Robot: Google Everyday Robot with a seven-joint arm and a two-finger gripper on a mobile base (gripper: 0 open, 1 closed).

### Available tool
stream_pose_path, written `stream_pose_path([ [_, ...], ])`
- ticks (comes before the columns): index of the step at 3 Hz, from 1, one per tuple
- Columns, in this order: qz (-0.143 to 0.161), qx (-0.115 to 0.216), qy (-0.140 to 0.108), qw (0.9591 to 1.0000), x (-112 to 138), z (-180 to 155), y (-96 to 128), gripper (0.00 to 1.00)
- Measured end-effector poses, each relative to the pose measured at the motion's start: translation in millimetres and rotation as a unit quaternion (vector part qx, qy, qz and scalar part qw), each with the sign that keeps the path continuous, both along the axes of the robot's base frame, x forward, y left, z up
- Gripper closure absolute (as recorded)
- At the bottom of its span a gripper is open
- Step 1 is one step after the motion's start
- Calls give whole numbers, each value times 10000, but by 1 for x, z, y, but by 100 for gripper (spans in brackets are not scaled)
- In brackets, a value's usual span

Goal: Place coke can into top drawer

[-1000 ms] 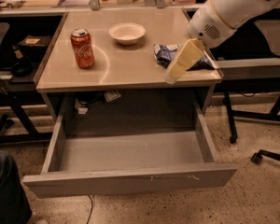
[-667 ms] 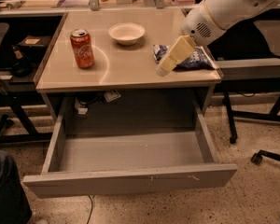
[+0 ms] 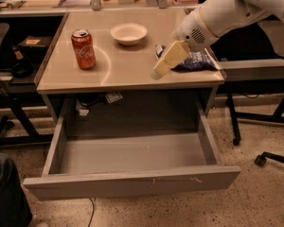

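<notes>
the white arm (image 3: 248,4) comes in from beyond the right rear corner of the desk (image 3: 123,65) and slopes down and leftward over the desk's right side. its rounded wrist (image 3: 196,32), marked with a small patch of dotted vents, hangs above the right part of the desk top. from the wrist the cream-coloured gripper (image 3: 160,70) points down and to the left, tilted, its tip near the desk's front edge, right of the middle. whether the tip touches the desk top cannot be told.
</notes>
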State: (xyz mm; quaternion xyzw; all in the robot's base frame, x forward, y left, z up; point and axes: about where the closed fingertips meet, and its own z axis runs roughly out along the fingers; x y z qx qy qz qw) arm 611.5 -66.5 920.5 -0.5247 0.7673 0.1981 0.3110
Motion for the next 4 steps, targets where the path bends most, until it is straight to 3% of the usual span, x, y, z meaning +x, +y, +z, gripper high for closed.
stream_pose_path([
  [1,354,537,-95,9979,14,-6,57,0],
  [2,617,738,-79,9953,24,-10,94,0],
  [4,502,851,10,9951,28,-22,101,0],
])
